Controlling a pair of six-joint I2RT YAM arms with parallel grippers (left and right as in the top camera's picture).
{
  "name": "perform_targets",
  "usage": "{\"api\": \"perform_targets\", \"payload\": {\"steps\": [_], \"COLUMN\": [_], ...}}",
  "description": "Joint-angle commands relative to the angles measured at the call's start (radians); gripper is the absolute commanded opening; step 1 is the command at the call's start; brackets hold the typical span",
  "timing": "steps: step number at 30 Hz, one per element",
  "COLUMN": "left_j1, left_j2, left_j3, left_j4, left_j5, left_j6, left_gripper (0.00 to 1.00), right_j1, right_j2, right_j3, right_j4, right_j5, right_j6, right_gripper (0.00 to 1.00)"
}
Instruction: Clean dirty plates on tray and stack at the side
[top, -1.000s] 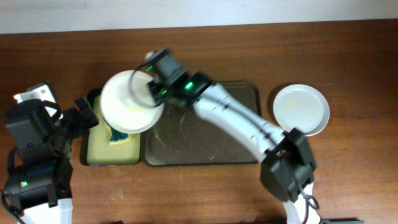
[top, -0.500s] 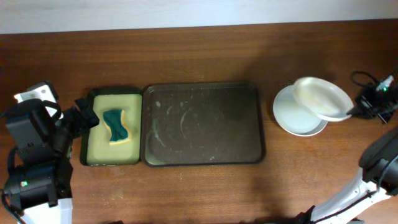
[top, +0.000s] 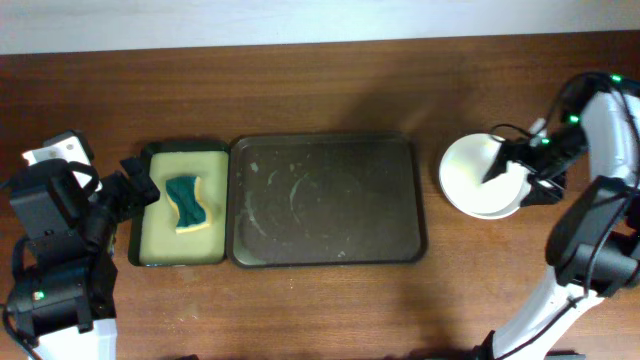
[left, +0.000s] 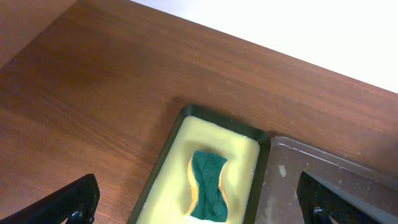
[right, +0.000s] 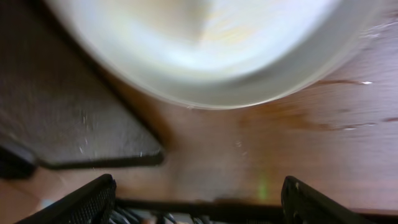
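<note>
My right jaws hang open just over the plates (top: 465, 175), stacked on the bench (top: 330, 90) right of the tray (top: 325, 200); left jaws open too. Withdrawing low, I could clip a rim and skew the stack.

The tray (top: 330, 200) is dark brown with pale smudges, the plates (top: 465, 180) at its 3 o'clock are white, and the sponge (top: 187, 203) is green and yellow.

Overhead: straight down on the whole brown wooden table (top: 320, 90). Left wrist: high, oblique, facing ahead of the left gripper (left: 198, 186) onto the small black yellow-lined tray (left: 260, 171), shared with overhead. Right wrist: close, blurred; white round plate (right: 205, 50) just ahead of the right gripper (right: 198, 183).
</note>
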Motion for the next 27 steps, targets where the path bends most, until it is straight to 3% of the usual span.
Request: {"api": "perform_targets", "payload": {"steps": [1,5,14,18,20,24,27], "left_j1": [-0.001,-0.001,-0.001,-0.001,-0.001,-0.001,-0.001], "left_j2": [-0.004,-0.004,-0.004,-0.004,-0.004,-0.004,-0.004], "left_j3": [0.006,0.006,0.006,0.006,0.006,0.006,0.006], "left_j4": [0.002,0.002,0.002,0.002,0.002,0.002,0.002], "left_j5": [0.007,0.007,0.007,0.007,0.007,0.007,0.008], "left_j6": [0.001,0.001,0.001,0.001,0.001,0.001,0.001], "left_gripper": [1.00,0.99,0.99,1.00,0.99,0.99,0.99], "right_j1": [0.174,0.357,0.470,0.724,0.792,0.642,0.454], "right_j2": [-0.030,-0.030,-0.093,-0.459,-0.634,-0.940,-1.260], "right_j3": [-0.005,-0.005,-0.005,-0.005,-0.005,-0.016,-0.246], "right_j4": [0.000,0.098,0.223,0.248,0.253,0.377,0.576], "right_j5": [0.037,0.043,0.054,0.054,0.209,0.247,0.105], "right_j6": [-0.050,-0.050,-0.050,-0.050,-0.107,-0.181,-0.207], "right_gripper": [0.98,0.98,0.98,0.98,0.98,0.98,0.98]}}
